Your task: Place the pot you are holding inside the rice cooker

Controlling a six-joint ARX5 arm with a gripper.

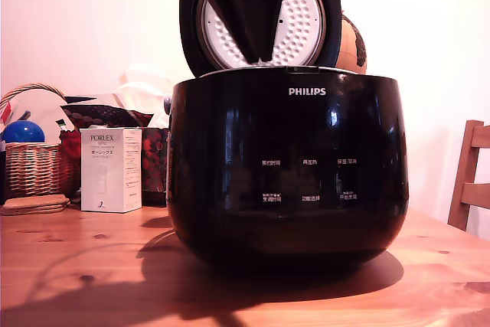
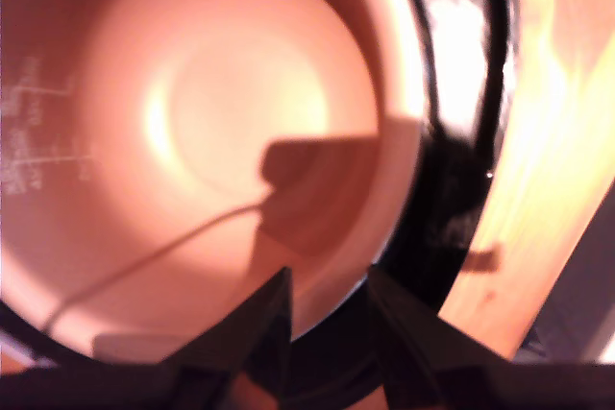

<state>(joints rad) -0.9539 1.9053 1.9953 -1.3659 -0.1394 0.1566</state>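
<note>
In the wrist view I look down into the pot. Its round inside glows pinkish, with faint level marks on the wall. It sits down inside the glossy black rice cooker, whose body rings it. My gripper straddles the pot's rim, one finger inside and one outside, jaws apart and wider than the thin rim. In the exterior view the rice cooker, marked PHILIPS, stands mid-table with its lid raised. My gripper reaches down to the top opening. The cooker's body hides the pot there.
A white PORLEX box and a wicker basket holding a blue ball stand at the exterior view's left on the wooden table. A wooden chair stands at the right edge.
</note>
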